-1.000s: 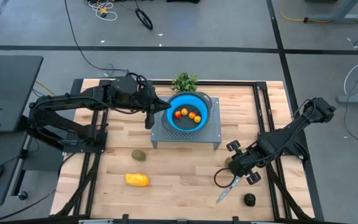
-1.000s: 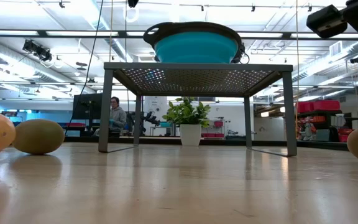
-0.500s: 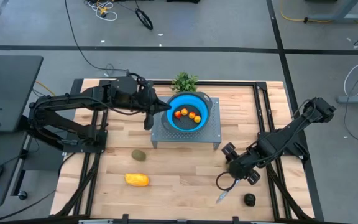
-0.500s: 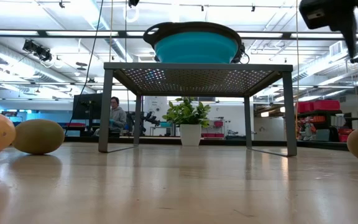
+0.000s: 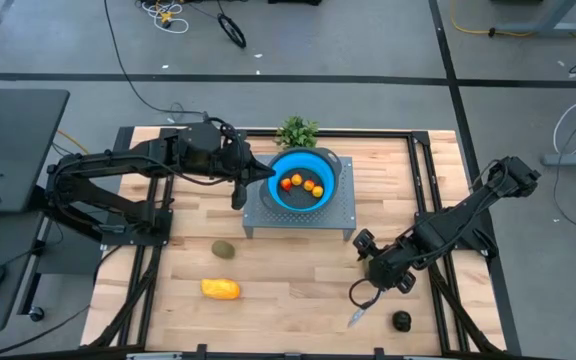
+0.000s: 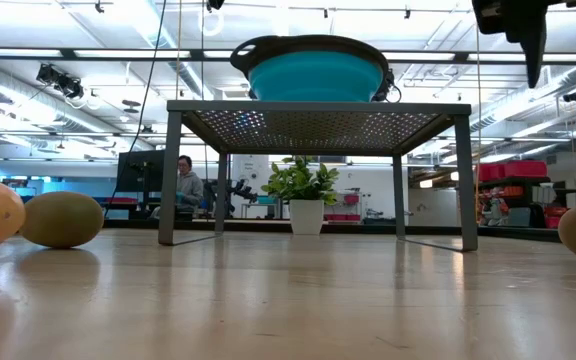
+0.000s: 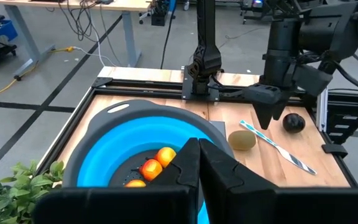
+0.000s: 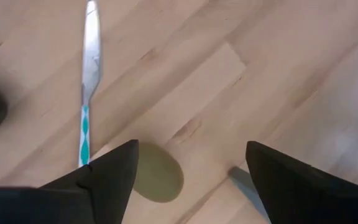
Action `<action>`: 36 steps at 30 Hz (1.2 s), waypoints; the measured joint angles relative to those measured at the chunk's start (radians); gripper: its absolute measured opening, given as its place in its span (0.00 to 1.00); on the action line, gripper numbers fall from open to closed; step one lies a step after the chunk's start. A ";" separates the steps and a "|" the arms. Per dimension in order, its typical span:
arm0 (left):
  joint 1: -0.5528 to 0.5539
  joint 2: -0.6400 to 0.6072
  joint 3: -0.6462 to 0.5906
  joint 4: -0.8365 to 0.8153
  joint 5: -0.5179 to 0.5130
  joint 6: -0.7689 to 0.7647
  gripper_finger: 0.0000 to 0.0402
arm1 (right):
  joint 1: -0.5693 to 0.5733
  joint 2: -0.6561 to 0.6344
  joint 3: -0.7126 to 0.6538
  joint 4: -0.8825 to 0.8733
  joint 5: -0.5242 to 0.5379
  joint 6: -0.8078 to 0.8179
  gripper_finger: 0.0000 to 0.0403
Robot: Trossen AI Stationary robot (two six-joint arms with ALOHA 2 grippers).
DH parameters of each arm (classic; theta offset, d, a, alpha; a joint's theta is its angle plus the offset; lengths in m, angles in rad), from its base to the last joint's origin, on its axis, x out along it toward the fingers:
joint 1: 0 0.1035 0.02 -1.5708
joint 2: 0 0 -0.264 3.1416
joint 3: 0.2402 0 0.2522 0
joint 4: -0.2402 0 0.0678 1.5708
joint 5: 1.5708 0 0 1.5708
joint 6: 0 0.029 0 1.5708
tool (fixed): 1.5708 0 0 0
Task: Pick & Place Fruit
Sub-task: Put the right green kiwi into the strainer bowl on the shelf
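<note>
A blue bowl (image 5: 303, 180) with small orange fruit (image 5: 301, 184) stands on a grey rack (image 5: 298, 218). My left gripper (image 7: 197, 155) is shut and hangs over the bowl's left rim (image 5: 271, 178). My right gripper (image 8: 191, 146) is open, its fingers pointing down above an olive-brown oval (image 8: 157, 173) that lies on the table; the gripper (image 5: 376, 262) hides it in the high view. A second olive oval (image 5: 224, 248) and a yellow-orange oblong (image 5: 220, 289) lie at the near left. A near-black round fruit (image 5: 401, 320) rests at the near right.
A knife with a light-blue handle (image 5: 358, 312) lies beside the olive oval (image 7: 242, 140), between it and the black fruit (image 7: 294, 122). A green sprig (image 5: 296, 130) stands behind the bowl. Bare wood (image 5: 298, 275) lies between the rack and the near edge.
My right gripper has shifted a little toward the table's left and far edges, still above the tabletop, near the knife. The fruit and the left arm have stayed where they were.
</note>
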 joint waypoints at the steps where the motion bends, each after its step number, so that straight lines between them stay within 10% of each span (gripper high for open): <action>1: 0.000 0.000 0.000 0.000 0.000 0.000 0.02 | 0.000 0.000 0.000 -0.002 -0.004 -0.022 0.76; 36: 0.000 0.000 0.000 -0.002 0.002 0.014 0.01 | -0.092 -0.001 -0.311 0.202 -0.063 -0.487 0.76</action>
